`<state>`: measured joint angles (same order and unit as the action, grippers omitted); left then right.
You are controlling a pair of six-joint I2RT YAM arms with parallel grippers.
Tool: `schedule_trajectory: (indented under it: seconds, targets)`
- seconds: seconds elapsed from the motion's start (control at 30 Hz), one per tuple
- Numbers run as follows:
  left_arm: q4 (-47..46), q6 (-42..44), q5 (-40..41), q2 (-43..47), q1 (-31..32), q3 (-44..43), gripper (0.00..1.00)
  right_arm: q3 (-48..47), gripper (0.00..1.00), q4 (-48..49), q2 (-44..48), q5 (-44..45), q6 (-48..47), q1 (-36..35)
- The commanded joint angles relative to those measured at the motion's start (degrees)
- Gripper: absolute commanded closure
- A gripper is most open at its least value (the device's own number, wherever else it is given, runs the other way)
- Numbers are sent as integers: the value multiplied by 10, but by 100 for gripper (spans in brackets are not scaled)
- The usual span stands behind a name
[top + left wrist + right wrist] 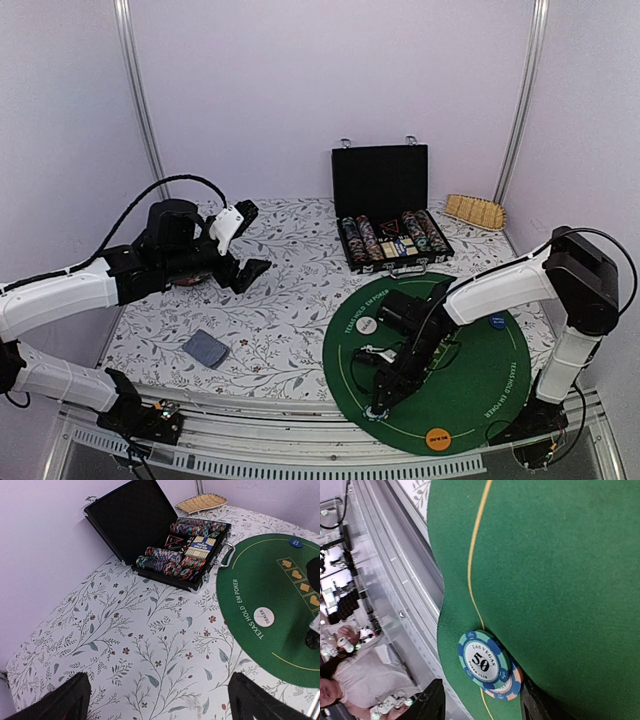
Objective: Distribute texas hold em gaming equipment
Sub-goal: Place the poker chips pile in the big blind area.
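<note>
My left arm (60, 295) stretches out high, well to the left of the green mat (480, 385). Its wrist is roughly level, and the left gripper (243, 247) points toward the mat with its jaws spread wide. My right arm (500, 285) rises at the mat's right side and folds back over it. The right gripper (378, 405) tips down at the mat's near edge, jaws apart, clamping nothing.

Worktop (290, 300): you have a white cover printed with leaves and flowers.
Mat (480, 385): round, green, at your front right.
Case (380, 185): black, open, lid upright, just behind the mat.
Basket (474, 210): far right corner.
Cloth (205, 348): a small blue-grey piece at the front left, well apart from the mat.
</note>
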<state>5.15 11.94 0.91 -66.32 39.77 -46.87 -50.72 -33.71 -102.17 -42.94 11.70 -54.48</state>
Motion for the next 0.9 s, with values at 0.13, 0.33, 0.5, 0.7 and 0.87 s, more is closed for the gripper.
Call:
schedule_trajectory:
  seconds: [0.13,0.33,0.5,0.7,0.87]
  targets:
    - [-7,-2,-1,2,3,2,2,-85,42,-108,0,263,44,-77]
    - [-6,-3,-6,1,3,2,2,-164,29,-173,4,408,160,-119]
    - [-6,-3,-6,1,3,2,2,-191,22,-178,-2,422,265,-156]
    - [-5,-3,-7,2,5,1,2,-165,21,-154,-9,393,354,-184]
    - [-5,-3,-9,2,7,1,2,-137,21,-119,-14,373,385,-194]
